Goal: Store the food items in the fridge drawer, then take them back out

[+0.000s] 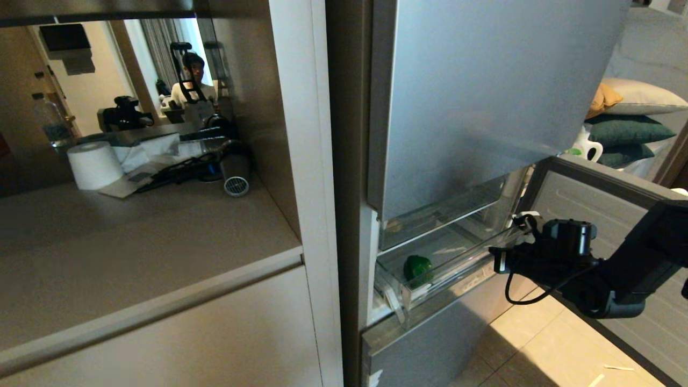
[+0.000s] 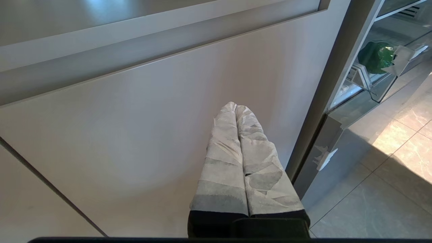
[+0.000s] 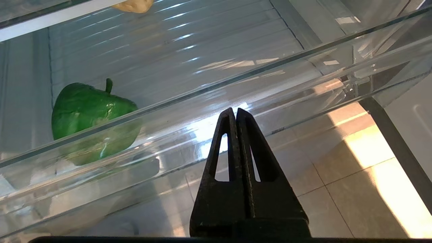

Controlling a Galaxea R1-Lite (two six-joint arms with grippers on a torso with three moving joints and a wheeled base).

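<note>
The clear plastic fridge drawer stands pulled out below the silver fridge door. A glossy green bell pepper lies inside near its left end, also seen as the pepper in the right wrist view and the pepper in the left wrist view. A tan potato shows only partly, deeper in the drawer. My right gripper is shut and empty at the drawer's front right; its tips sit against the drawer's clear front wall. My left gripper, wrapped in white, is shut and empty before a beige cabinet door.
The open lower fridge door stands right behind my right arm. A beige counter on the left carries a paper roll and cables; its mirrored back reflects a person. Cushions lie at the far right. Tiled floor lies below.
</note>
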